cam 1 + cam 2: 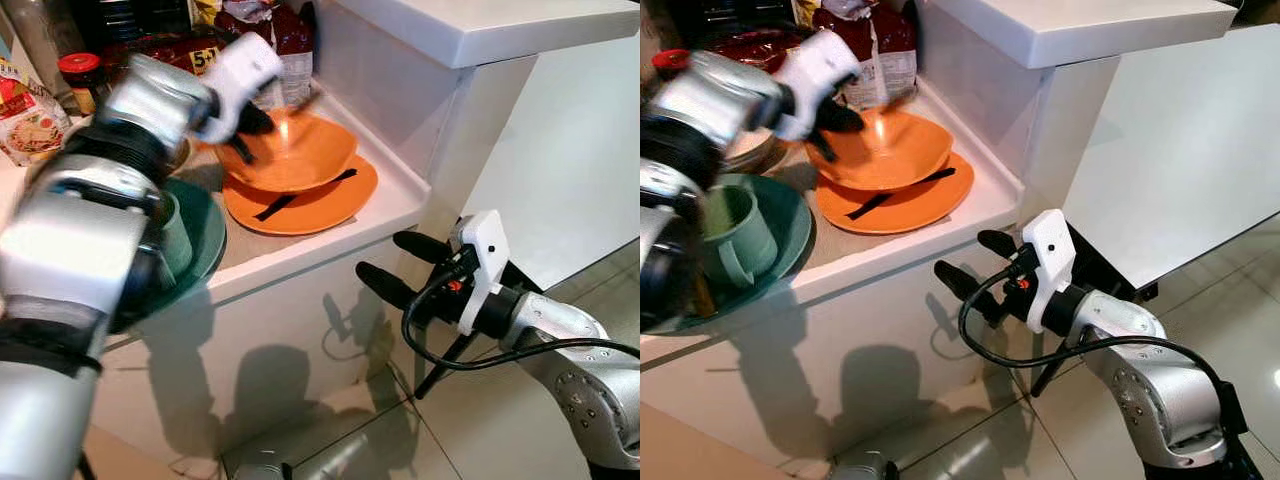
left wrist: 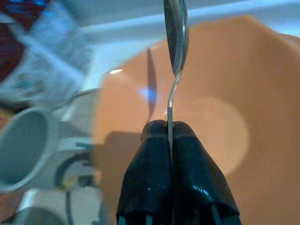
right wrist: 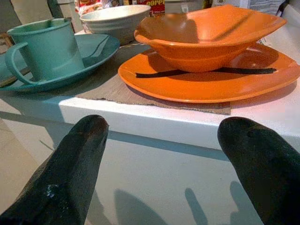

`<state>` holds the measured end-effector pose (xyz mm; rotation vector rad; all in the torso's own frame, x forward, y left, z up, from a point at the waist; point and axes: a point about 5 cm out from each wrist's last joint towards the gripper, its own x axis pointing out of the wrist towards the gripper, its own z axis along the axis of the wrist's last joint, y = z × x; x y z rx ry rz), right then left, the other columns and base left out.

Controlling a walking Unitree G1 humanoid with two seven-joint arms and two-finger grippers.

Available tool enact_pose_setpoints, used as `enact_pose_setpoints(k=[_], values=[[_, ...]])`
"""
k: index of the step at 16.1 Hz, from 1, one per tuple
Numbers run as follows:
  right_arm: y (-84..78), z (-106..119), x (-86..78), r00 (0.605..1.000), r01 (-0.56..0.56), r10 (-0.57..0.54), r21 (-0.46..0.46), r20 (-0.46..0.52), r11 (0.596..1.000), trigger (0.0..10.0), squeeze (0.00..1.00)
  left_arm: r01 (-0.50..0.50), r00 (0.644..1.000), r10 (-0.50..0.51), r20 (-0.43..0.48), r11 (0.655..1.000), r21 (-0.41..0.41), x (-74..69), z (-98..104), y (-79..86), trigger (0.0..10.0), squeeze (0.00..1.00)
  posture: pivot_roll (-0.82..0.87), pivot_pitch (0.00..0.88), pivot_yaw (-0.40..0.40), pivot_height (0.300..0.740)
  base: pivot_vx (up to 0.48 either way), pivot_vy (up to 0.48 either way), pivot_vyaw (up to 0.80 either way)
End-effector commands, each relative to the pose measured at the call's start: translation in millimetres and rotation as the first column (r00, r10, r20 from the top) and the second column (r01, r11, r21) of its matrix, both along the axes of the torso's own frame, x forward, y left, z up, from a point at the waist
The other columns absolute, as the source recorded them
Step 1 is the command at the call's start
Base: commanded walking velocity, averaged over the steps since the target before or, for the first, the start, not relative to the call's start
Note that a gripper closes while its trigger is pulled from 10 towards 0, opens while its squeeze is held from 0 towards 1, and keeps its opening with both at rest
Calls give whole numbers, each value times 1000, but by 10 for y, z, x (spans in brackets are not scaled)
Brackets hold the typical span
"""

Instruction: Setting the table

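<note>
My left gripper point(image 1: 248, 130) is shut on the handle of a metal spoon point(image 2: 176, 37), held just over an orange bowl point(image 1: 305, 155). The bowl rests on an orange plate point(image 1: 330, 205) with a thin black strip across it, on a grey mat. A green mug point(image 1: 735, 235) stands on a green plate point(image 1: 792, 225) to the left, with a white bowl point(image 3: 112, 21) behind them. My right gripper point(image 1: 395, 265) hangs open in front of the counter, a little above the height of its top, with nothing between its fingers point(image 3: 75, 168).
The dishes sit on a white counter point(image 1: 300, 262) with a raised rim. A taller white block point(image 1: 480, 40) rises at its right end. Food packets point(image 1: 30, 115) and a red-lidded jar point(image 1: 80, 75) crowd the back. Tiled floor point(image 1: 1220, 330) lies below.
</note>
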<state>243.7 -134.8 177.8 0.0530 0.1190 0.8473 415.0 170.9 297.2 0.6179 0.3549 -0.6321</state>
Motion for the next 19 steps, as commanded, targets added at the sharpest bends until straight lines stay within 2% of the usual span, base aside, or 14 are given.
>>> enact_pose_setpoints(k=[1,3,4,7,8,9,10,11,12,14,15,17,18,19], values=[[18,51,24,1000,6,-7,5,29,1000,10000,0,-13,995,13,94,1000,-6,-1,244,40,0,0,169,0,12,740,0,0,0],[79,75,18,999,9,-10,31,41,999,10000,0,-82,983,93,157,994,-73,-22,378,228,0,0,169,0,0,740,0,0,0],[129,104,28,998,18,-21,60,53,998,10000,0,-84,970,129,206,973,-216,-53,542,278,0,0,169,0,-9,740,0,0,0],[158,121,38,997,29,-33,73,63,997,10000,0,-49,960,134,245,945,-324,-91,649,268,0,0,165,0,-12,740,0,0,0],[202,166,44,995,49,-57,106,77,993,10000,0,45,953,125,275,840,-540,-259,801,181,0,0,161,0,-16,740,0,0,0],[230,190,40,994,58,-69,125,83,990,10000,0,110,946,119,302,758,-643,-417,866,131,0,0,156,0,-14,740,0,0,0],[254,195,34,993,65,-77,135,87,989,10000,0,125,935,147,323,715,-688,-497,871,97,0,0,150,0,-10,740,0,0,0],[276,210,26,992,75,-89,152,92,986,10000,0,129,929,142,342,742,-658,-568,780,38,4471,0,147,0,-8,740,0,0,0],[293,232,16,988,98,-117,177,99,979,10000,0,150,913,141,382,755,-638,-641,663,-50,10000,0,144,0,-3,740,0,0,0],[319,242,-5,984,123,-146,202,106,972,10000,0,243,866,157,474,698,-674,-808,602,-124,10000,0,129,0,2,740,0,0,0],[329,226,-35,981,132,-157,197,116,971,10000,0,273,844,151,514,704,-656,-949,523,-157,10000,0,127,0,-6,740,0,0,0],[330,216,-54,978,134,-160,186,132,973,10000,0,249,874,103,476,745,-619,-1022,368,-206,10000,0,126,0,-7,740,0,0,0],[309,207,-56,972,158,-184,176,146,972,10000,0,233,839,162,520,755,-612,-1123,229,-188,10000,0,123,0,-9,740,0,0,0],[298,200,-55,969,168,-195,170,154,971,10000,0,214,837,189,514,750,-625,-1147,164,-152,10000,0,118,0,-8,740,0,0,0]])
